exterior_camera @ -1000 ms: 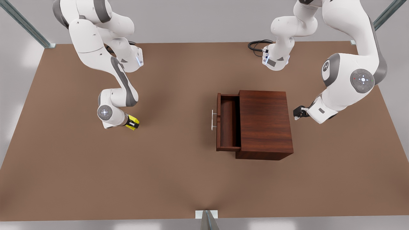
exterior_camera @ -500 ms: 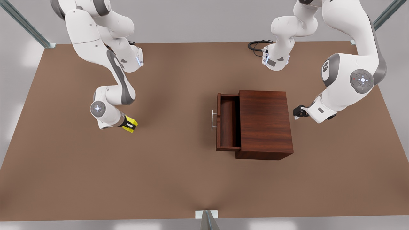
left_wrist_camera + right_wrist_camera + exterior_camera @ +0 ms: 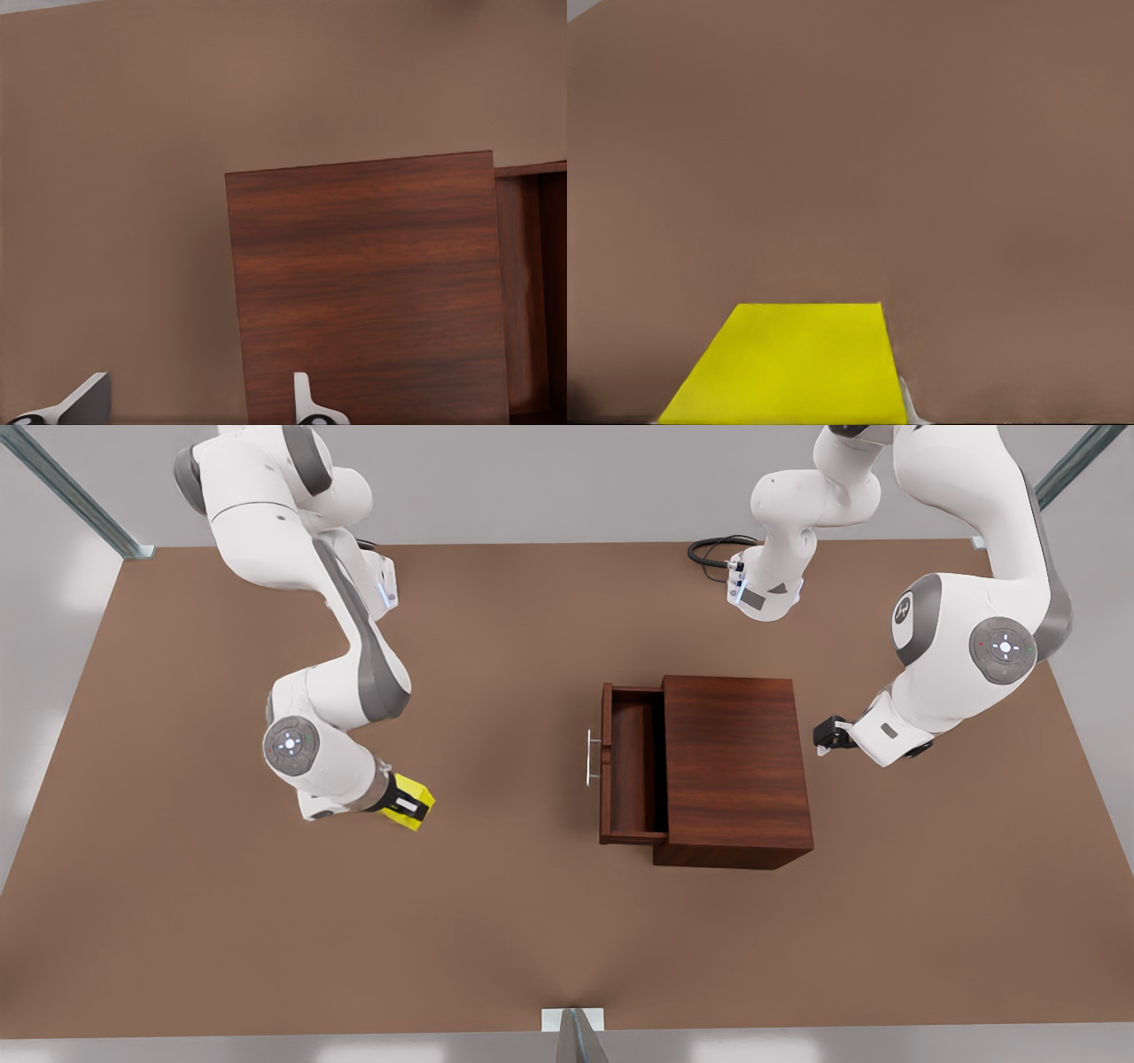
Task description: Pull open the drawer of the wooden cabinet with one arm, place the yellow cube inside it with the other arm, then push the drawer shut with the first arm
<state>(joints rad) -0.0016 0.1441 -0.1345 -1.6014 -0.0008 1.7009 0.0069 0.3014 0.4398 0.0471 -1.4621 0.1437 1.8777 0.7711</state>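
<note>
I am looking down on a brown table (image 3: 496, 921) with two white arms reaching in from the far edge. My right gripper (image 3: 409, 805) sits on the front view's left, well apart from the wooden cabinet (image 3: 735, 766). Its black fingers (image 3: 406, 808) are closed on the yellow cube (image 3: 418, 791), one on each side, and the cube is held clear above the tabletop. From the right wrist view I see the cube's yellow top face (image 3: 788, 363) filling the space between the fingers, with bare table beyond it.

The cabinet stands toward the front view's right. Its drawer (image 3: 631, 766) is pulled out toward the front view's left, its inside open to view, with the thin silver handle (image 3: 589, 757) on its front.

My left gripper (image 3: 826, 737) waits just beside the cabinet's back side, on the front view's right, not touching it. In the left wrist view its two fingertips (image 3: 310, 403) are spread apart with nothing between them, the left one showing over bare table and the right one over the cabinet's top (image 3: 363, 283).
</note>
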